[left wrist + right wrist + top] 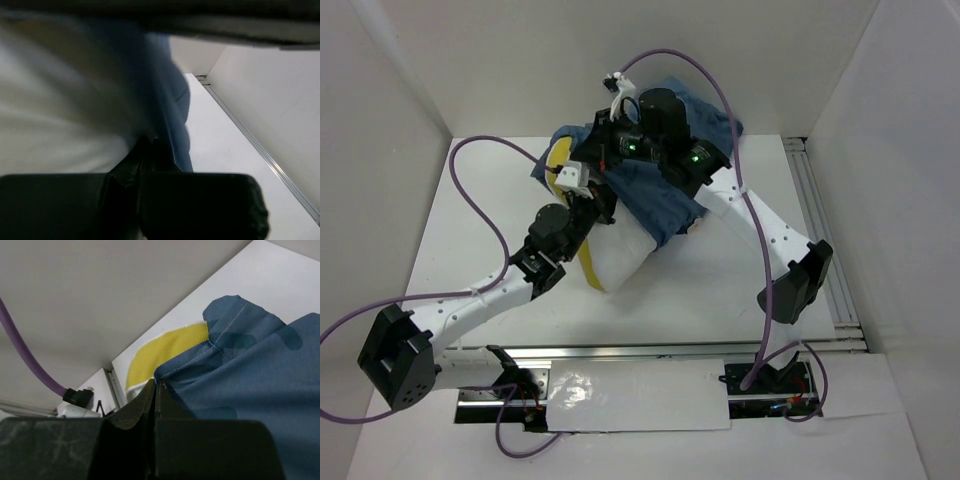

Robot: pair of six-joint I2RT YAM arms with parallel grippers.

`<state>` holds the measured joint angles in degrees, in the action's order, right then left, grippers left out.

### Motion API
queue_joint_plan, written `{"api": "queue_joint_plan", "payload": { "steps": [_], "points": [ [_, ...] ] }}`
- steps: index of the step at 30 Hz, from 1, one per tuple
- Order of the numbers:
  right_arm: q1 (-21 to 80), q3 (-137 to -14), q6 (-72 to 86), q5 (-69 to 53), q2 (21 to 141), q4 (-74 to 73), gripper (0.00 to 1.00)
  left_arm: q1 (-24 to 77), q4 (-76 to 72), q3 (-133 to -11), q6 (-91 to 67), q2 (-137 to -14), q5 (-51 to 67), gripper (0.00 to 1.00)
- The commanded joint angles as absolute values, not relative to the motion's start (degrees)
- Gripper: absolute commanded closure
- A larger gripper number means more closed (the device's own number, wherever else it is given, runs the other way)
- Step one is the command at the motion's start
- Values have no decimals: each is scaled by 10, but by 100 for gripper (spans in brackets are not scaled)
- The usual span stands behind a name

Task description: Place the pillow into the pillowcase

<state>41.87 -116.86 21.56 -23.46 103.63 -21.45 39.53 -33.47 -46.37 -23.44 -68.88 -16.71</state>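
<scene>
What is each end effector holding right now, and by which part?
The right end effector pinches the pillowcase at its stitched hem. The left end effector is shut on the pillowcase's blue edge, right against the white pillow.

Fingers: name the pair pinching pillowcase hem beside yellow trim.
The right fingers, on the pillowcase by the yellow trim; the left fingers pinch beside white pillow.

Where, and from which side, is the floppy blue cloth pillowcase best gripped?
Grip the floppy blue cloth pillowcase by its stitched open hem, coming from the near side: that edge lies loose across the plump white fabric pillow, whose bare end pokes out there.
</scene>
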Motion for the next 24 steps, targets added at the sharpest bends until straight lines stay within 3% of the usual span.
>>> {"api": "queue_joint_plan", "payload": {
  "steps": [1, 7, 15, 20, 23, 24],
  "points": [
    [453, -1173, 269, -363, 1043, -187, 100, 399, -443, -525, -219, -711, -129, 100],
    [466, -1195, 280, -363, 1064, -195, 100, 374, -428, -525, -231, -711, -125, 100],
    [466, -1109, 280, -296, 1091, -184, 100, 343, -358, -401, -301, -672, -240, 100],
    [466, -1122, 274, -322, 1151, -199, 100, 330, -384, -343, -343, -733, -227, 100],
    [466, -1148, 274, -322, 1190, -222, 94, 324, -375, -349, -359, -770, -216, 99],
    [466, -1154, 269, -327, 1204, -230, 81, 324, -330, -371, -375, -775, -221, 91]
  ]
}}
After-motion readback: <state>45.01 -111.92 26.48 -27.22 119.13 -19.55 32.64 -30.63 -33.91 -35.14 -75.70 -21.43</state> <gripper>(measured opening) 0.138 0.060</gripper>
